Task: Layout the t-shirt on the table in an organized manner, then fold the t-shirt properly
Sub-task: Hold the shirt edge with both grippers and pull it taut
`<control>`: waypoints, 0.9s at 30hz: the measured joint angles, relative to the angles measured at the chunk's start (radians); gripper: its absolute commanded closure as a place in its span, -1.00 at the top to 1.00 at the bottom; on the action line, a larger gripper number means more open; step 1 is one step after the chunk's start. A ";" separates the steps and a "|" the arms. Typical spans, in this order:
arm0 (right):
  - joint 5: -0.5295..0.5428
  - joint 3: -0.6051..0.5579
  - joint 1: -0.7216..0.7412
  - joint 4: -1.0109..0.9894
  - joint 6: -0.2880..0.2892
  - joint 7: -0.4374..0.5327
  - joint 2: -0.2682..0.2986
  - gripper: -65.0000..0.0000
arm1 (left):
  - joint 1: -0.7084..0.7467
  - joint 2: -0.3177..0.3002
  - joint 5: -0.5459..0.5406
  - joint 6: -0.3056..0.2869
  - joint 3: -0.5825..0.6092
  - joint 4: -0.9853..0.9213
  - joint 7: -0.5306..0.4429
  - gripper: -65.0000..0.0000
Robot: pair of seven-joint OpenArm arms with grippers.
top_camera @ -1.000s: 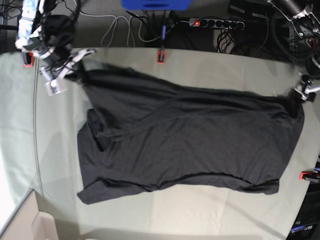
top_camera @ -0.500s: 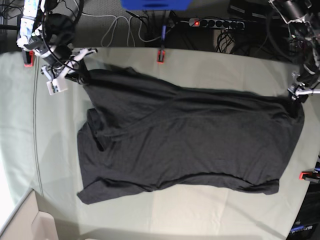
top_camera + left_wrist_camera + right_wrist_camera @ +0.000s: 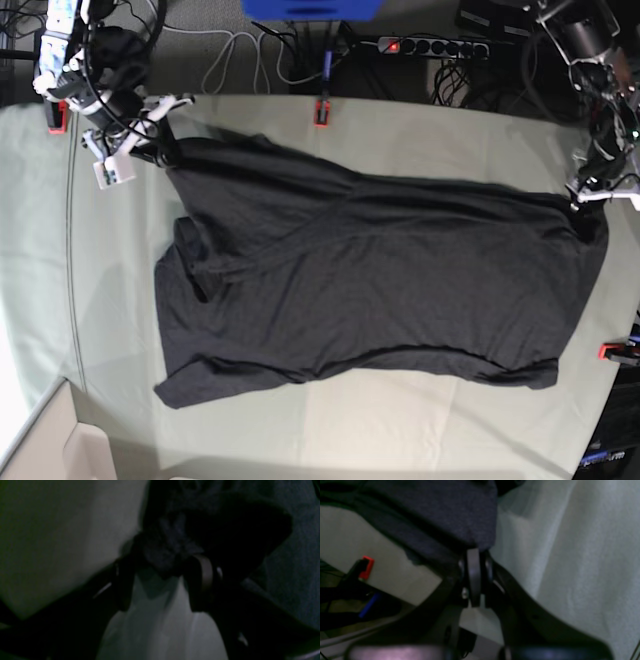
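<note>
Right wrist view: the right gripper (image 3: pixel 475 562) has its two dark jaws pressed tightly together, pinching an edge of the black short-sleeved cotton t-shirt (image 3: pixel 440 512). The dark fabric spreads away from the jaw tips and up toward the top of the view. To one side of the jaws lies the large flat table (image 3: pixel 570 555) with its pale grey-green cloth, faintly creased. On the other side, past the table's edge, sits a small red clamp (image 3: pixel 366 567).

In the left wrist view, which is very dark, the left gripper (image 3: pixel 162 565) has its jaws set apart, with a bunched fold of the same black shirt (image 3: pixel 170 545) lying between their tips. Whether the pads actually press the cloth cannot be told. Pale table cloth (image 3: pixel 160 630) shows in the gap behind the fold.

From the base camera, the t-shirt (image 3: pixel 380 280) lies spread across the middle of the table (image 3: pixel 350 420), plain black side up, wrinkled, with one sleeve folded over. The right gripper (image 3: pixel 160 148) is at one far corner of the garment and the left gripper (image 3: pixel 585 200) at the opposite far corner. The same red clamp (image 3: pixel 321 112) grips the table's far edge between them.
</note>
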 measured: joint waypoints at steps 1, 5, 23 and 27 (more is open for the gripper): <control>0.000 0.000 0.000 0.000 0.000 -0.002 0.000 -1.00 | 0.002 -0.001 0.001 -0.001 0.000 0.000 -0.001 0.00; 0.000 0.000 0.000 0.000 0.000 -0.002 0.000 -1.00 | 0.002 -0.001 0.001 -0.002 0.000 0.000 -0.002 0.00; 0.000 0.000 0.000 -0.001 0.000 -0.002 0.000 -1.00 | 0.005 0.005 0.005 0.001 -0.002 -0.005 -0.022 -0.66; 0.000 0.000 0.000 -0.001 0.000 -0.003 0.000 -1.00 | 0.005 0.005 0.005 0.001 -0.002 -0.005 -0.021 -0.45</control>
